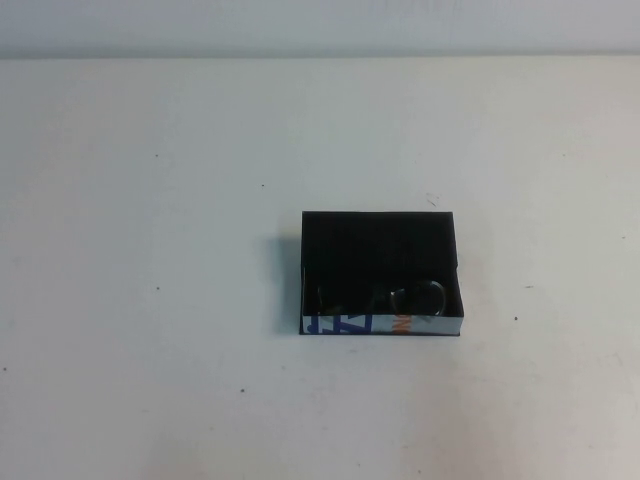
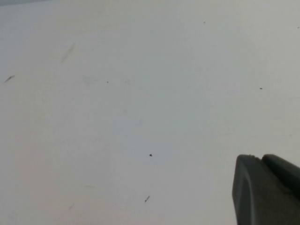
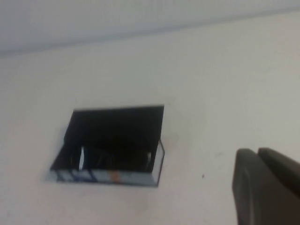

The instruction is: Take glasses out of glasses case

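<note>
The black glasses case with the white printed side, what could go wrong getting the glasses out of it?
1. The dark thick-framed glasses lie against the printed wall of the black rectangular glasses case; a gripper could catch that wall.
2. The unheld case may slide on the white table.
3. The left gripper and right gripper both sit away from the case, so the approach is long.

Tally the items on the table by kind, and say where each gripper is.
glasses case: 1
glasses, inside the case: 1
Total: 2
left gripper: over bare table
right gripper: off to one side of the case
</note>
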Robot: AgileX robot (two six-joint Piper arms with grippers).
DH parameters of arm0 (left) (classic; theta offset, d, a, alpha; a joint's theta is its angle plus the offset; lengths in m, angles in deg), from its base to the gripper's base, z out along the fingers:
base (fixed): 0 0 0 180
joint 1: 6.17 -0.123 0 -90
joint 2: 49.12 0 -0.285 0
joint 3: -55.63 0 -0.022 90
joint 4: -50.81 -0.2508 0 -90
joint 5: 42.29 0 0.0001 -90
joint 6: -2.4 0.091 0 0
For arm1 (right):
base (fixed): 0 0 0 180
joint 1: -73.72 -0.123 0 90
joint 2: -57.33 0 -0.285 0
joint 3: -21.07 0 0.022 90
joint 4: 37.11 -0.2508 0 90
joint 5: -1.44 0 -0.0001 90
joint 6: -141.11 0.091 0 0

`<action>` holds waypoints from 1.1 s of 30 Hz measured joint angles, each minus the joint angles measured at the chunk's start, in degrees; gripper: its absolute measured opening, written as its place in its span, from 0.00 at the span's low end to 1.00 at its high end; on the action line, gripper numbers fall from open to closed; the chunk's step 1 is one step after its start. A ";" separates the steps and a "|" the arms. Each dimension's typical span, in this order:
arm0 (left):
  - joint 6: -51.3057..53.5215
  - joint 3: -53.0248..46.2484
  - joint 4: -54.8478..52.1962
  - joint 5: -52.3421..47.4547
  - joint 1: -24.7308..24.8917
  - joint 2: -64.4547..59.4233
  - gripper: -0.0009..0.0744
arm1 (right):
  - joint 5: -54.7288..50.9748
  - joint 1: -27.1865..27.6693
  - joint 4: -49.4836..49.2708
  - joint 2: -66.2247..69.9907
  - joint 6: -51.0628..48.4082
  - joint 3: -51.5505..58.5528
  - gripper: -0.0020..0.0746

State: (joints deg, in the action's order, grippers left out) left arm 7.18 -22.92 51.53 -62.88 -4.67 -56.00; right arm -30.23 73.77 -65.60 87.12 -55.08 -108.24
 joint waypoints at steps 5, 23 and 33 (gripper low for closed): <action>0.00 0.00 0.00 0.00 0.00 0.00 0.01 | -16.89 -0.05 -0.27 19.00 -12.12 -15.10 0.00; 0.00 0.00 0.00 0.00 0.00 0.00 0.01 | -35.25 -22.75 16.79 59.95 -35.26 -45.74 0.17; 0.00 0.00 0.00 0.00 0.00 0.00 0.01 | -35.25 -29.17 20.11 76.73 -48.11 -56.84 0.49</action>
State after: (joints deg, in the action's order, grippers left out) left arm 7.18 -22.92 51.53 -62.88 -4.67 -56.00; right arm -65.48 44.60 -45.49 163.85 -103.19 -165.09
